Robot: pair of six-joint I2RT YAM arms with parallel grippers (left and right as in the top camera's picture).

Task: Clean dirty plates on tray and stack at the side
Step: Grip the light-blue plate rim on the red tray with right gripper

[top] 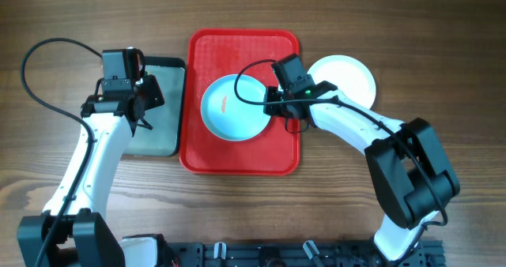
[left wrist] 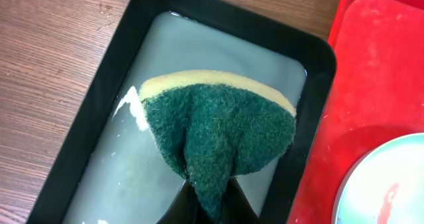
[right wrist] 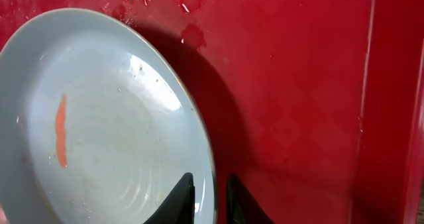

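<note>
**plate_watcher:** Fingers (right wrist: pixel 180 201) of the right gripper (right wrist: pixel 209 205) are set narrowly either side of the turquoise plate (right wrist: pixel 112 131) rim, one inside and one outside. Whether the rim is actually being squeezed can't be told tbh. An orange-red smear (right wrist: pixel 60 131) is seen on the plate, with water drops scattered over it.

**yam_fan:** Where's that plate placed though?

**plate_watcher:** It's sat about the middle of the tray (top: pixel 237 160), with the gripper positioned at the side nearest the tray's right edge. A dark shadow is cast under that side. The white plate (top: pixel 348 76) is parked on the table (top: pixel 443 46) just beside the tray's right edge, up by the far right corner.

**yam_fan:** And the other arm?

**plate_watcher:** The left gripper (top: pixel 145 107) is clamped on the sponge (left wrist: pixel 218 131), which is folded green scrub side up, with yellow foam shown along the top. It's held over the black-rimmed pan (left wrist: pixel 86 105), which is filled with cloudy water and set just beside the tray's left edge.
</note>
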